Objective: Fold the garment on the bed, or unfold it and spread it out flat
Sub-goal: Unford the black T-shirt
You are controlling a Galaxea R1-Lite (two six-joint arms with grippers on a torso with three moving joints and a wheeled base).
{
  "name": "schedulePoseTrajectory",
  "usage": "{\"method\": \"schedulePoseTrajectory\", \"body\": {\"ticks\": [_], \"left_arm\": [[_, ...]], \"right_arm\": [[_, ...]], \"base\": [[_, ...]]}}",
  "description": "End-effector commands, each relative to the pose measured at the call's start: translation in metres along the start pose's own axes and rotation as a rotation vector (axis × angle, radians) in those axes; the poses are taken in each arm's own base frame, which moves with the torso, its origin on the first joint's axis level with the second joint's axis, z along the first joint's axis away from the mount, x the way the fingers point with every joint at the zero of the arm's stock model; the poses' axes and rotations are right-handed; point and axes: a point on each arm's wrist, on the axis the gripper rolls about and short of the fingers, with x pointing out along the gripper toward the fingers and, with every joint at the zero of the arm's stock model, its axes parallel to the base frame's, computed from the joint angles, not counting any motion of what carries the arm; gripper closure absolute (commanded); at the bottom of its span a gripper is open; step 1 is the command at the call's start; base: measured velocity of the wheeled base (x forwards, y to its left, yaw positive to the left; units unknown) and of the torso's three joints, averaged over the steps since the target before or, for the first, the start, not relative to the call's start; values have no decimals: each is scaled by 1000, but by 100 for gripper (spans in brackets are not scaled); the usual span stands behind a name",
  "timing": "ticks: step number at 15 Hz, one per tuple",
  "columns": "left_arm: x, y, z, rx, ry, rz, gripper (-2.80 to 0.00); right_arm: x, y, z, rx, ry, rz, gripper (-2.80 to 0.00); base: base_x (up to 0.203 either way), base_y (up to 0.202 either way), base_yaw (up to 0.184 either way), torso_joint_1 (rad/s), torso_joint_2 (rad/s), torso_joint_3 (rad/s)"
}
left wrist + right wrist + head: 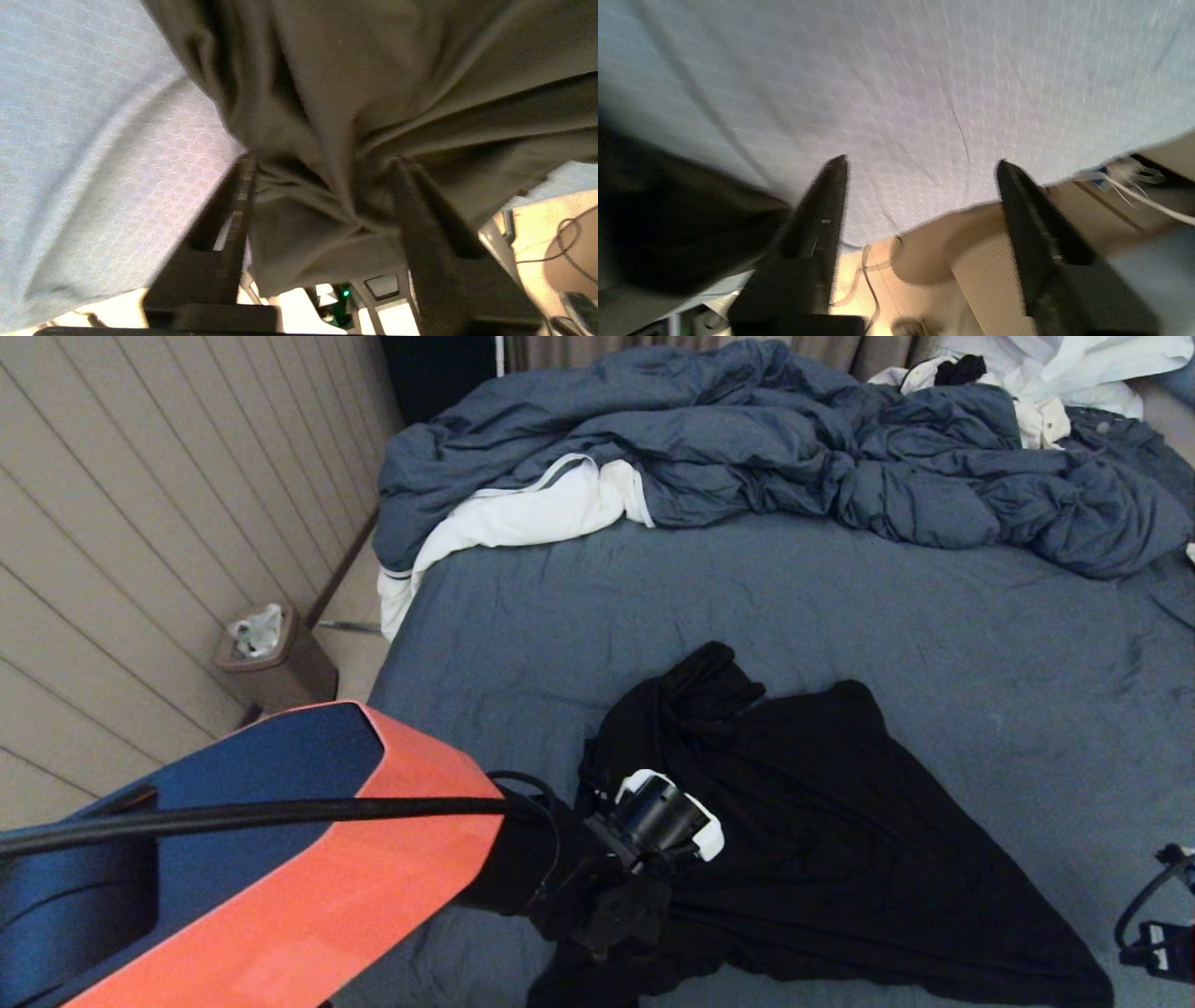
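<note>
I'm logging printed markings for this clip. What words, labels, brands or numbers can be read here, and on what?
None can be read.
The garment shows only plain black cloth; no print faces up.
The bed sheet, the duvet and the bin beside the bed carry no legible text.

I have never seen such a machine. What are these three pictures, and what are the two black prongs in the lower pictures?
This is a two-armed robot working at a bed. One picture is from a camera on its head, looking down; the orange and blue shape is its own left arm. The other two come from cameras on each wrist. The black prongs are the fingers of each pincer. The left pincer stands open with folds of the garment, a black shirt lying rumpled on the blue sheet, between its fingers. The right pincer is open and empty, beside the shirt. A duvet lies bunched farther back.
</note>
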Motion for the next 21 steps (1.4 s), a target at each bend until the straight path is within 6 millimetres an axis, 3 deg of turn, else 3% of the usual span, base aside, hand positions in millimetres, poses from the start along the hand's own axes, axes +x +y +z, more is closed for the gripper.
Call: {"method": "schedulePoseTrajectory", "body": {"ticks": [1,5,8,9,10,11,14,17,19,21], "left_arm": [[-34,9,13,-32,-65,-24,-280],[-76,27,19,-67,-130,-45,-280],[-75,67,40,-163,-169,17,-280],[-71,83,48,-200,-179,40,-280],[-66,99,56,-237,-185,55,-280],[-60,112,68,-269,-201,49,0],[-31,132,106,-338,-268,44,0],[-8,136,139,-362,-324,45,0],[32,134,132,-334,-300,80,0],[49,136,123,-349,-285,126,0]], "right_arm": [[-17,0,8,-1,-70,29,-280],[-53,7,25,-8,-203,62,-280],[-83,33,57,1,-295,149,-280],[-96,47,68,2,-307,202,0],[-108,61,76,-9,-314,256,0],[-117,78,85,-24,-326,307,0],[-138,126,111,-7,-368,440,0],[-155,136,119,29,-365,480,0],[-164,143,122,69,-319,505,0],[-176,156,120,70,-318,537,0]], "base": [[0,0,0,0,0,0],[0,0,0,0,0,0],[0,0,0,0,0,0],[0,0,0,0,0,0],[0,0,0,0,0,0],[0,0,0,0,0,0],[0,0,0,0,0,0],[0,0,0,0,0,0],[0,0,0,0,0,0],[0,0,0,0,0,0]]}}
